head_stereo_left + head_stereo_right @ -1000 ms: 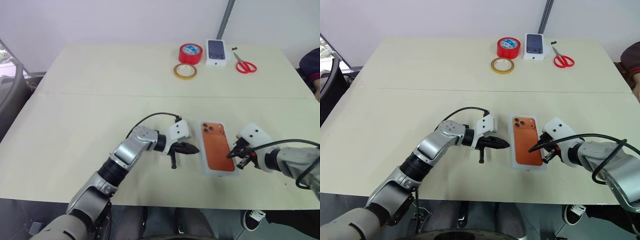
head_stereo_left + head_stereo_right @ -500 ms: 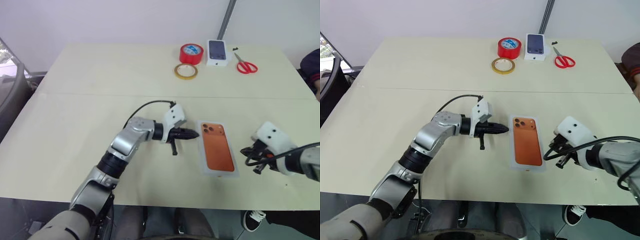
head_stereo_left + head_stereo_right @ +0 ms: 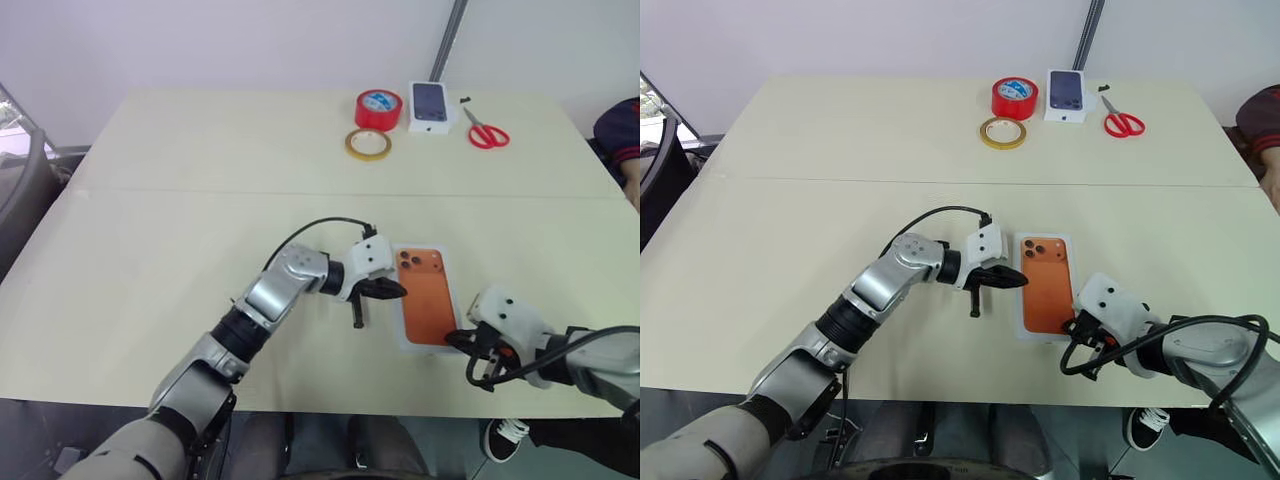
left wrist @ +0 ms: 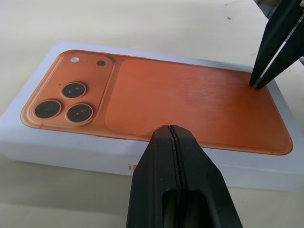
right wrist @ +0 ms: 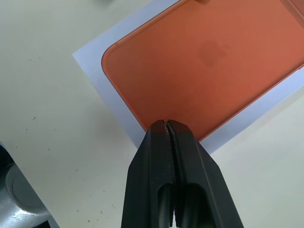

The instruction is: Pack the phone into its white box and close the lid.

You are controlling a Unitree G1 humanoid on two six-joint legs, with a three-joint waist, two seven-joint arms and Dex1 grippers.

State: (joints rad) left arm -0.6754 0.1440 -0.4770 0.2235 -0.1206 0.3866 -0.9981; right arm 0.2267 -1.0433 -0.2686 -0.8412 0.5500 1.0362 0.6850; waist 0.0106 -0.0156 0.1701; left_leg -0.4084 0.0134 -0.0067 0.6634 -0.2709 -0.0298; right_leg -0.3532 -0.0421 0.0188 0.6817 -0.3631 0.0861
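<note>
**Pale surface, box between your two pincers**

Your left pincer [image 3: 398, 291] is closed, empty, its tip at the white box [image 3: 426, 300] beside the cameras. Your right pincer [image 3: 1076, 327] is closed on nothing, at the box's near corner

Phone [image 3: 425, 299] in white box [image 4: 28, 137]; scissors [image 3: 487, 132] far behind.

Table [image 3: 180, 200], box [image 3: 424, 300], tapes, scissors.
</note>
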